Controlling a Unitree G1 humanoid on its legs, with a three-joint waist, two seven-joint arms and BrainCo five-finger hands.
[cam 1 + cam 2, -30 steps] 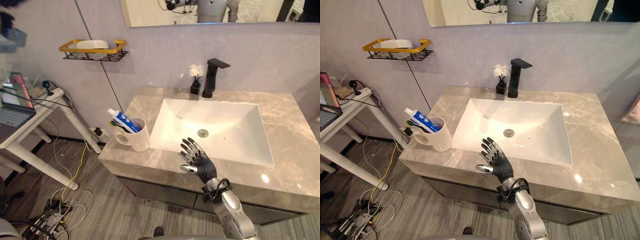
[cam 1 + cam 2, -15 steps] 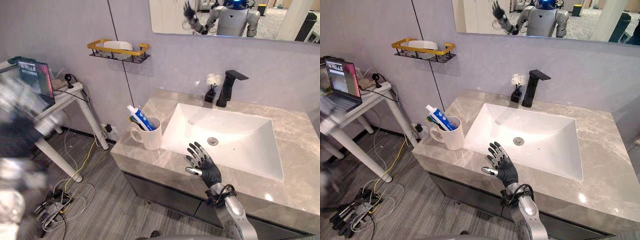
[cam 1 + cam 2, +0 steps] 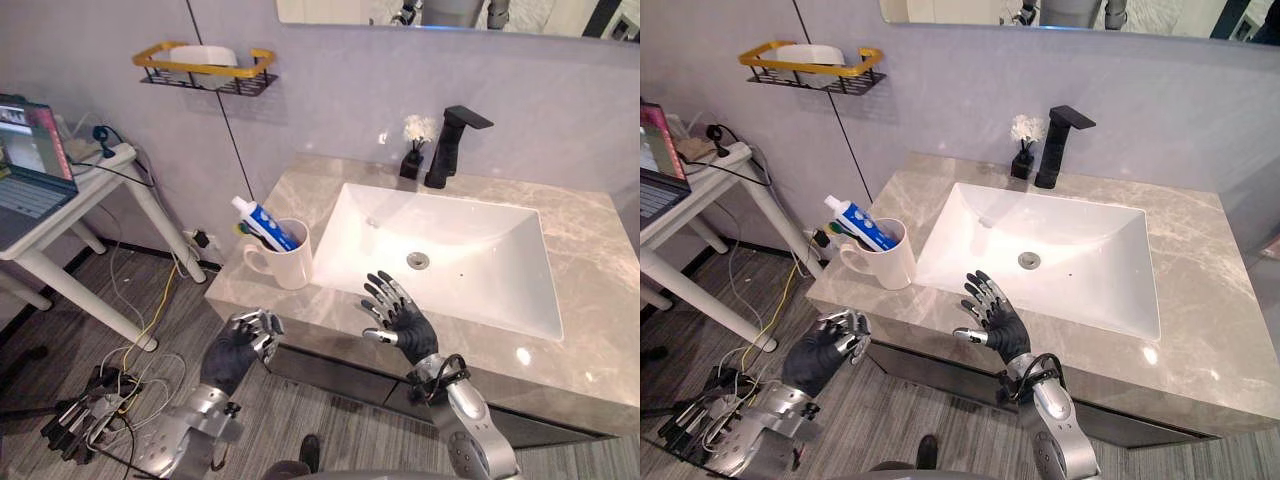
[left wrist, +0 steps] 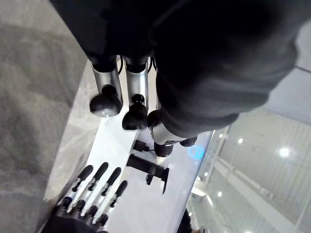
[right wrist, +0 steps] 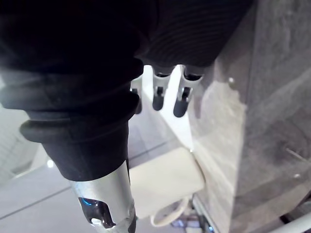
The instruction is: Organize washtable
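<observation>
Right hand (image 3: 402, 318) is spread wide and empty, fingers fanned, at lower centre of the frame over the front lip of the counter (image 3: 590, 290), just at the near edge of the sink (image 3: 470, 270); we cannot tell whether it touches the stone. We note the left hand (image 3: 238, 348) at lower left, below the counter's front edge, fingers loosely bent and holding nothing. The piece we judge most in need of moving is the mug (image 3: 288, 268), standing upright at centre left on the counter's left corner, close to the edge and just beside the sink. A toothpaste tube (image 3: 262, 222) leans out of it toward the upper left, with something green beside it, likely a toothbrush. We expect the mug to be stiff, fairly heavy for its size, glossy and so slippery, and apt to chip on the stone if set down hard. Its handle (image 3: 254, 264) points left, toward the left hand, so that looks like the natural hold; a wrap round the body is the alternative. The tube should be light and soft and may slide or tip out if the mug tilts, so we would keep it level. At upper centre stand a black faucet (image 3: 447, 145) and a small vase (image 3: 411, 160) of white flowers, well apart from both hands.
</observation>
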